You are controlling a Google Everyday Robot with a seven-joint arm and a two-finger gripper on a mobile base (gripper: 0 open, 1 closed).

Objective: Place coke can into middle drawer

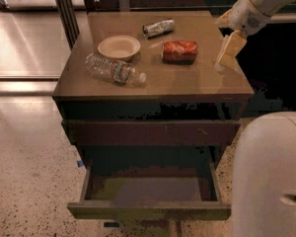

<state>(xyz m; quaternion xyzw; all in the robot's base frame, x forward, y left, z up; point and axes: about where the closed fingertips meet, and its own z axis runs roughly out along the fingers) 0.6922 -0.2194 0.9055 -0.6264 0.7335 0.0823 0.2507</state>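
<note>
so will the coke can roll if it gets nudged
Probably: the coke can lies on its side, so a push from front or back could roll it. A push along its length, from the gripper at its right, would likely slide it. It is small, so probably light.
</note>
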